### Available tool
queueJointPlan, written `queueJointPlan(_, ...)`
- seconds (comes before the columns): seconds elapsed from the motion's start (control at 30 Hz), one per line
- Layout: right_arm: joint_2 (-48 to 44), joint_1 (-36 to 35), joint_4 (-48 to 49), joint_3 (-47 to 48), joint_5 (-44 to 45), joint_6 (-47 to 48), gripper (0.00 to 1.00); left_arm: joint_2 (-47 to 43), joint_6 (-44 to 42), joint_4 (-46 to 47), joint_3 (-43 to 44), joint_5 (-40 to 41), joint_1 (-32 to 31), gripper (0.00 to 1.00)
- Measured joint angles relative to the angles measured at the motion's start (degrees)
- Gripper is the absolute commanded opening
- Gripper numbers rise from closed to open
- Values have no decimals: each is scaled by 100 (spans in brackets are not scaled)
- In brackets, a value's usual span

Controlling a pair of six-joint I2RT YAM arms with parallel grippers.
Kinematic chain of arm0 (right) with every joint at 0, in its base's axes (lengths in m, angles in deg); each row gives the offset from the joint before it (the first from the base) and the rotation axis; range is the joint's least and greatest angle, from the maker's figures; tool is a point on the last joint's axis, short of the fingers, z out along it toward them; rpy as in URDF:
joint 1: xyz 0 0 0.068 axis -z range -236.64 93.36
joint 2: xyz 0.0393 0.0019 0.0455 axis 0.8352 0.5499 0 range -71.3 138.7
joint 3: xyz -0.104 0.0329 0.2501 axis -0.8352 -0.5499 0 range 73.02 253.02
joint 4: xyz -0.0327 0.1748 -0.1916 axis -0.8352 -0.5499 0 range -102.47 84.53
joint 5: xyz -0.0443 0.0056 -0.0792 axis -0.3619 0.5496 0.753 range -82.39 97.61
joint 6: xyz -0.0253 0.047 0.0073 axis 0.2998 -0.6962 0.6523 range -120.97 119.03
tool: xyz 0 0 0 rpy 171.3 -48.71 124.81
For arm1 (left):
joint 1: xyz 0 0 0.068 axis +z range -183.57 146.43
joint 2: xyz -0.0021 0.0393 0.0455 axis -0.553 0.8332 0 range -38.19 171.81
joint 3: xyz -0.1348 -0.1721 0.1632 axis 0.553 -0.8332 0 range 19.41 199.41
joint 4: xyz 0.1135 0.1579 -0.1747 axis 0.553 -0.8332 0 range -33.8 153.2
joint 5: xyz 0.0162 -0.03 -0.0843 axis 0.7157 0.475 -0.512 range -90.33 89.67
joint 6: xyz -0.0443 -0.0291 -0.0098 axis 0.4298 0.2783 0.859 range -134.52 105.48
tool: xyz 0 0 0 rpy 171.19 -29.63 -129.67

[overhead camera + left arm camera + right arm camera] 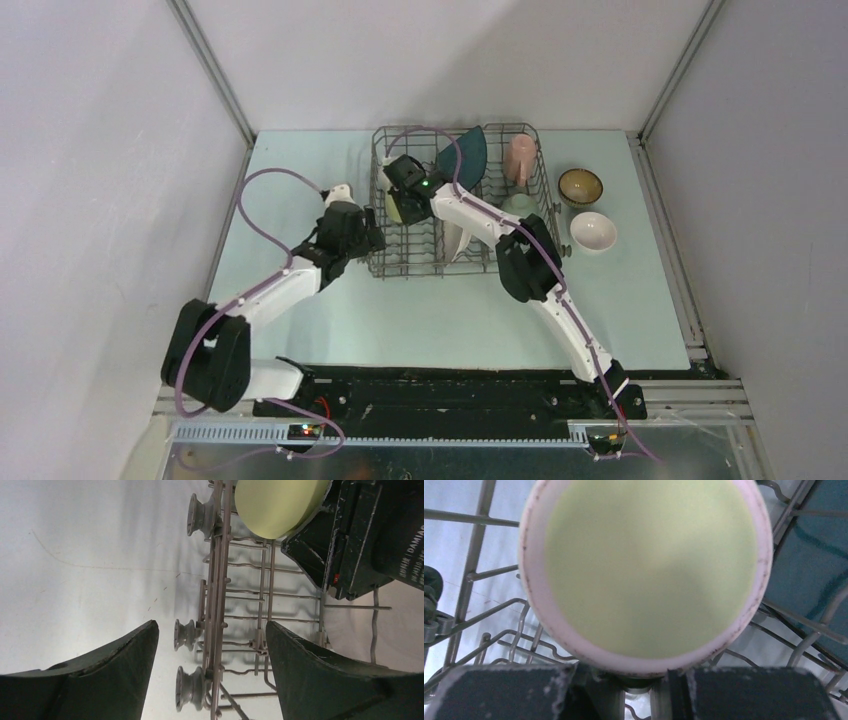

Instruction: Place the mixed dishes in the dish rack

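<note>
The grey wire dish rack stands mid-table. My right gripper is shut on the yellow-green mug and holds it over the rack's left part; in the right wrist view the mug's base fills the frame above the fingers. My left gripper is open and empty at the rack's left wall, its fingers on either side of the wall wires. The teal square plate, pink mug, pale green bowl and white plate are in the rack.
A brown bowl and a white bowl sit on the table right of the rack. Grey walls close in the table on the left, back and right. The teal plate stands just right of the held mug.
</note>
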Motion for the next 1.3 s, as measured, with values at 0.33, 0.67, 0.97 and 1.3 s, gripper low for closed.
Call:
queueJointPlan(0.33, 197, -76, 63, 308, 31, -125, 5, 992, -240, 173, 363, -173, 114, 32)
queueJointPlan(0.67, 337, -127, 13, 562, -35, -203, 58, 789, -380, 105, 225, -612, 96, 38)
queueJointPlan(0.97, -457, -127, 304, -417, -92, -46, 89, 315, -302, 98, 181, -649, 90, 62)
queueJointPlan(1.3, -3101, 103, 608, -1932, -144, 282, 91, -498, -234, 136, -52, -562, 90, 82)
